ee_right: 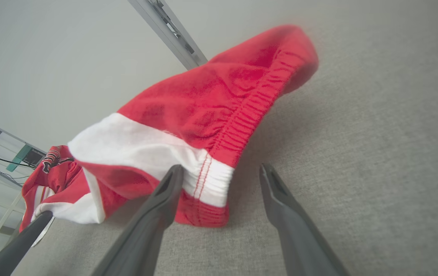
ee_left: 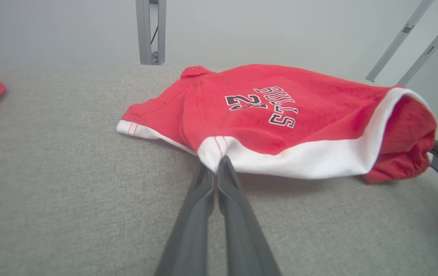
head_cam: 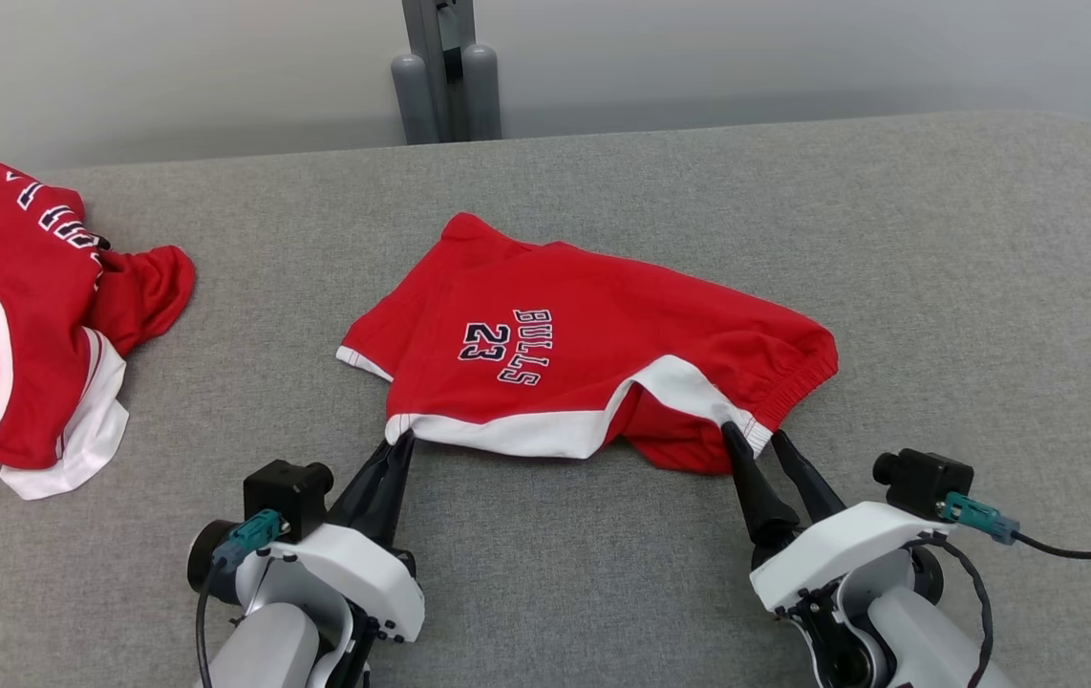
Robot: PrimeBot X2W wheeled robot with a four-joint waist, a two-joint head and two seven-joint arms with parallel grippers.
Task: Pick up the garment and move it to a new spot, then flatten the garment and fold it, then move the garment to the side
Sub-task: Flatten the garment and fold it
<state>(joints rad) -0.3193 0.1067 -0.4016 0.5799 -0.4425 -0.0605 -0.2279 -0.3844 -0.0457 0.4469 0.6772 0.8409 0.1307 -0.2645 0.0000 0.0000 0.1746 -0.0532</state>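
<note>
Red shorts (head_cam: 584, 315) lie mid-table (head_cam: 842, 220), left gripper (head_cam: 399, 441) pinching the white hem corner, right gripper (head_cam: 752, 432) spread wide around the waistband corner; it should close there first, then both pull apart evenly to flatten.

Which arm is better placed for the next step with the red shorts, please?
Right, probably: the right gripper stands open astride the waistband corner and need only close, while the left gripper is already shut on the shorts by their hem.
</note>
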